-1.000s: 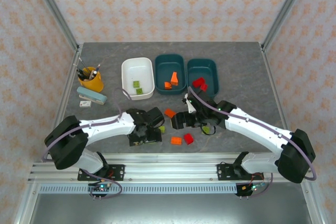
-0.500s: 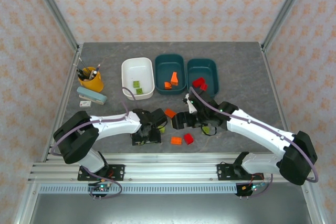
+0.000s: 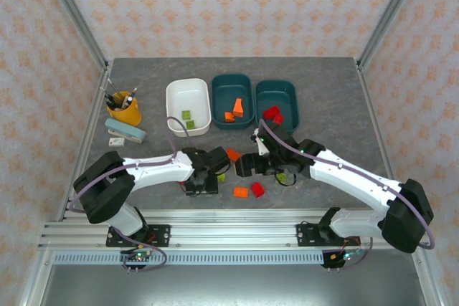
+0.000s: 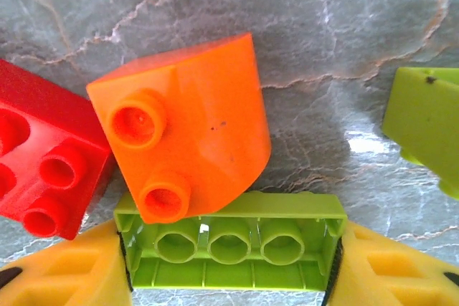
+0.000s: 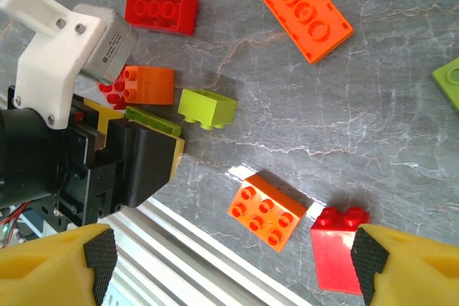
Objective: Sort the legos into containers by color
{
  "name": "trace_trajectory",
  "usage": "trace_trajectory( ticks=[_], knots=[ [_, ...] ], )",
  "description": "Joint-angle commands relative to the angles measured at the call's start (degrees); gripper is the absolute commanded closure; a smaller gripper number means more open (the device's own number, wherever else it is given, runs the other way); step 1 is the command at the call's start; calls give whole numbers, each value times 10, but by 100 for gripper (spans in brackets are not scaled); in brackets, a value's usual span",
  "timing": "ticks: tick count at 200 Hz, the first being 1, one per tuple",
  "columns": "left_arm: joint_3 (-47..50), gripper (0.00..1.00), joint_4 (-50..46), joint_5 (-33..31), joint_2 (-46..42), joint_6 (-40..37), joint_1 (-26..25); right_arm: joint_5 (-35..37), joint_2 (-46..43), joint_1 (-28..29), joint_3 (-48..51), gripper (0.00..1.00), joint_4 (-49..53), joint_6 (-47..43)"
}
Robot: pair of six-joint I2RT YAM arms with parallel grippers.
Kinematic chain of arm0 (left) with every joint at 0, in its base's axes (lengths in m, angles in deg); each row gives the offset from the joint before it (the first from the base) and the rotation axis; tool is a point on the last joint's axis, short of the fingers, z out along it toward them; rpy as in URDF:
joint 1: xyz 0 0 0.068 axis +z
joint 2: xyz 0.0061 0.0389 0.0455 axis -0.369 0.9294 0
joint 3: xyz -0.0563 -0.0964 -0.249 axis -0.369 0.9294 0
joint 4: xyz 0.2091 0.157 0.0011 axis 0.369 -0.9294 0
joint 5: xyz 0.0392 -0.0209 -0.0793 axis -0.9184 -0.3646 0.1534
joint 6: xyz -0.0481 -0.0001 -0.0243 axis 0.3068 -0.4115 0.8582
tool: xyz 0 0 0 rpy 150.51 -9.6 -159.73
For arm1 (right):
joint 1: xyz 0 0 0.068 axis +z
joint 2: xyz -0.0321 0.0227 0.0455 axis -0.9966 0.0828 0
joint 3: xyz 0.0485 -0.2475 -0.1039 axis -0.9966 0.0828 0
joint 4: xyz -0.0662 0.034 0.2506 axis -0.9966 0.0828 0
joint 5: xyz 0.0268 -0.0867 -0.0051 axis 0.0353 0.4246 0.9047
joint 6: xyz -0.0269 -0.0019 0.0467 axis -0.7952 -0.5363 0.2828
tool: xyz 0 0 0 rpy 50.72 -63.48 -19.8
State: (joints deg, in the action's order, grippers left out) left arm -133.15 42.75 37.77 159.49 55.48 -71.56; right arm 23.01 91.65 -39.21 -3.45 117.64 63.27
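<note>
Your left gripper point(image 4: 229, 271) sits low at the table's near middle, yellow fingers point(image 4: 68, 271) clamped on the short ends of a lime green brick point(image 4: 229, 245) whose hollow underside faces the camera. A glossy orange sloped brick point(image 4: 190, 123) touches it, with a red brick point(image 4: 39, 166) against that. Your right gripper point(image 5: 229, 252) hangs opposite, jaws spread wide above the grey marbled table point(image 4: 337, 26). The white tub point(image 3: 188, 94) and teal tubs point(image 3: 232, 89) stand side by side behind, nearly touching.
</note>
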Motion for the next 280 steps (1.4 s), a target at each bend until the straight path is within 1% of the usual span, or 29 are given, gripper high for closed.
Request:
trace_trajectory(
  ticks=[1, 14, 26, 60, 76, 95, 109, 122, 142, 161, 182, 197, 204, 216, 225, 232, 258, 280],
  knots=[
    [-43, 49, -54, -43, -47, -3, -5, 39, -35, -1, -28, 14, 26, 8],
    [-77, 49, -89, -55, -69, -8, 1, 58, -44, -5, -46, 14, 31, 18],
    [-105, 49, -113, -55, -84, -14, 21, 69, -50, -12, -61, 14, 28, 31],
    [-185, 49, -138, -30, -98, -57, 127, 69, -45, -46, -94, 15, -26, 76],
    [-234, 49, -146, -20, -78, -90, 179, 51, -27, -65, -114, 15, -55, 91],
    [-287, 48, -152, -9, -39, -125, 228, 34, 10, -77, -147, 15, -70, 95],
    [-322, 49, -155, -3, -10, -141, 250, 33, 31, -80, -168, 15, -69, 90],
    [-342, 48, -158, 2, 9, -149, 258, 33, 42, -82, -179, 15, -56, 82],
    [-323, 47, -141, 23, 11, -140, 247, 44, 41, -83, -168, 15, -36, 71],
    [-267, 42, -100, 39, -8, -131, 201, 50, 25, -83, -129, 15, -31, 67],
    [-222, 29, -52, 75, 1, -135, 140, 46, 17, -84, -96, 16, -12, 62],
    [-220, 20, -47, 64, 23, -153, 97, 52, -3, -84, -68, 16, -8, 64],
    [-225, 18, -55, 62, 40, -151, 87, 58, -4, -84, -57, 16, -4, 65],
    [-231, 13, -60, 61, 66, -137, 77, 66, -31, -84, -44, 15, 4, 66],
    [-237, 7, -57, 51, 77, -129, 66, 71, -41, -84, -36, 15, 9, 68],
    [-245, 3, -58, 39, 87, -125, 60, 74, -47, -84, -29, 15, 10, 70],
    [-290, 2, -79, 26, 148, -129, 52, 78, -66, -84, -8, 15, 4, 89],
    [-317, 3, -77, 21, 189, -132, 44, 84, -81, -84, 2, 15, 4, 95]
  ],
)
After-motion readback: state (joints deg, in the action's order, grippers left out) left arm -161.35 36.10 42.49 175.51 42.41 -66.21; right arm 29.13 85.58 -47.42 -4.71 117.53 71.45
